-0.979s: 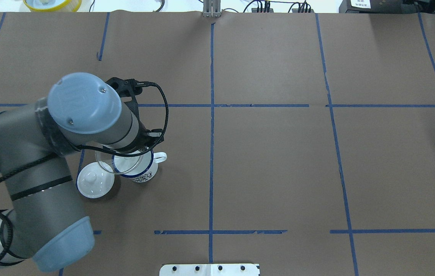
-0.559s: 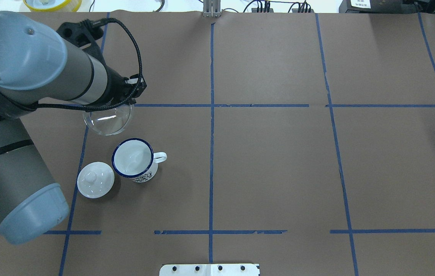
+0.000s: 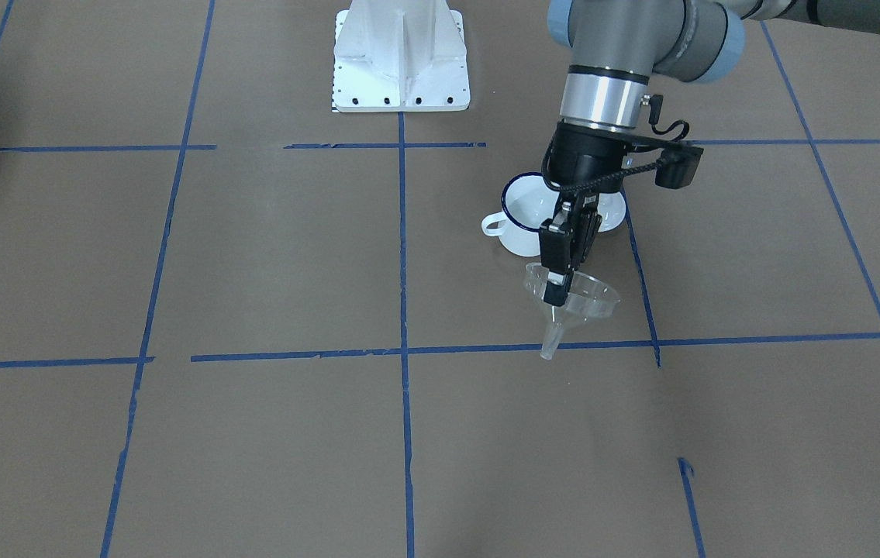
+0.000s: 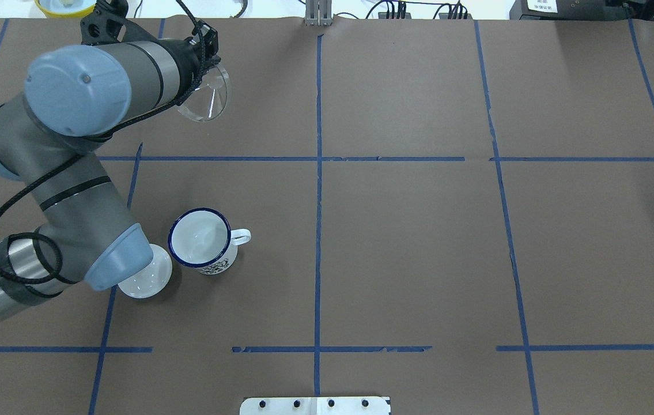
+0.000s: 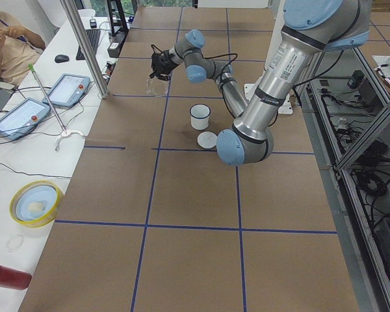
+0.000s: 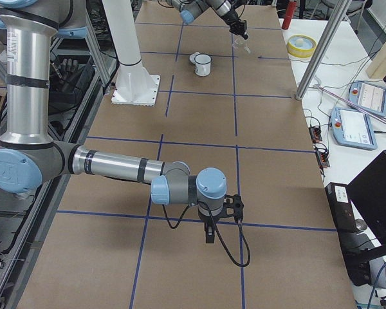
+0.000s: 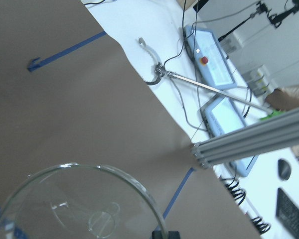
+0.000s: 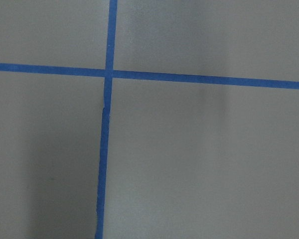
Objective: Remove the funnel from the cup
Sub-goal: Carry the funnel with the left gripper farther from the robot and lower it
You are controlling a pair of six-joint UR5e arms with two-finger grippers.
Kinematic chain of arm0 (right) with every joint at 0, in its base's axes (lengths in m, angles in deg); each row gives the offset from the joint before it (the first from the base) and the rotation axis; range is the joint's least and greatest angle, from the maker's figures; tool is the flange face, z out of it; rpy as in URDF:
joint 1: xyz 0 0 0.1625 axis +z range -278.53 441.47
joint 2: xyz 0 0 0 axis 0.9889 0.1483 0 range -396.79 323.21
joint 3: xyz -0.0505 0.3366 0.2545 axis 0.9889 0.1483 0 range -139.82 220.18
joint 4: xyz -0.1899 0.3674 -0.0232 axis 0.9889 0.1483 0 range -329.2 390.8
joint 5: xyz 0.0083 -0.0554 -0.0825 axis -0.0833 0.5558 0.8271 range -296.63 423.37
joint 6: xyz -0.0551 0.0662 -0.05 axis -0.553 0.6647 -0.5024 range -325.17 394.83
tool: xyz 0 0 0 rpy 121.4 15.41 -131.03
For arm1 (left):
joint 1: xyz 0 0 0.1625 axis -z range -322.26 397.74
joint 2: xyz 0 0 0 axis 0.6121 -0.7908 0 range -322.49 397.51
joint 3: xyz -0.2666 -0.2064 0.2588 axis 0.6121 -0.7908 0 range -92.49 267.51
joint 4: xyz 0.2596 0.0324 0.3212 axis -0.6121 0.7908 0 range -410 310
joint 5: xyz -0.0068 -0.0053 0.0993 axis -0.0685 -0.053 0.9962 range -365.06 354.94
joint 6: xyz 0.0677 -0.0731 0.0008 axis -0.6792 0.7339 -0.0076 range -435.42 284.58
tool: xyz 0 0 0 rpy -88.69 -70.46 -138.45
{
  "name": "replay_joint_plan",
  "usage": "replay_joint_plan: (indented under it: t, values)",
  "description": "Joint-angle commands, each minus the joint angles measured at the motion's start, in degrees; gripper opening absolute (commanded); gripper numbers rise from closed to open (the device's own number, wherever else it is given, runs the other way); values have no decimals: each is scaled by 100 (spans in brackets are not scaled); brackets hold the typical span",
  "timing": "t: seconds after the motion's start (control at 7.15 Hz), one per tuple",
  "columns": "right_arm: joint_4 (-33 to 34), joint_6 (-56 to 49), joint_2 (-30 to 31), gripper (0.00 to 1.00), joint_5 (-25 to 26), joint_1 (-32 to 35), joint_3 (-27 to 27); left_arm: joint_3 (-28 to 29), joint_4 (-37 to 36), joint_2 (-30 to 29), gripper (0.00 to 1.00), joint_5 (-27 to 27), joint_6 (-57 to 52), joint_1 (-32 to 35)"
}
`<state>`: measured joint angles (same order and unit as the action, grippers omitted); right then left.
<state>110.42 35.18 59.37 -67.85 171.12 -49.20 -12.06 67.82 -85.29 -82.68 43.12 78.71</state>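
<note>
Funnel (image 3: 591,302), rim pinched in closed left end effector (image 3: 555,291), spout below — well apart from cup (image 3: 520,232)

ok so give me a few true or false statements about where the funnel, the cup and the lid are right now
1. The funnel sits in the cup. False: the left pincer holds it by its rim, well apart from the cup.
2. The cup stands upright with nothing in it. True.
3. The lid covers the cup. False: it lies on the table beside the cup, partly hidden by the arm in the overhead view.
4. The cup's handle points away from the lid. True.
</note>
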Motion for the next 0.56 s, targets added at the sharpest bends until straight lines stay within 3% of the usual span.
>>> replay_joint_plan:
  t: [0.0, 0.14, 0.42]
  values:
    - [0, 0, 0, 100, 0, 0, 0, 1522, 1484, -7, 0, 632, 451, -1]
    - [0, 0, 0, 100, 0, 0, 0, 2068, 1889, -15, 0, 790, 408, -18]
    - [0, 0, 0, 100, 0, 0, 0, 2555, 2068, -59, 0, 801, 390, -62]
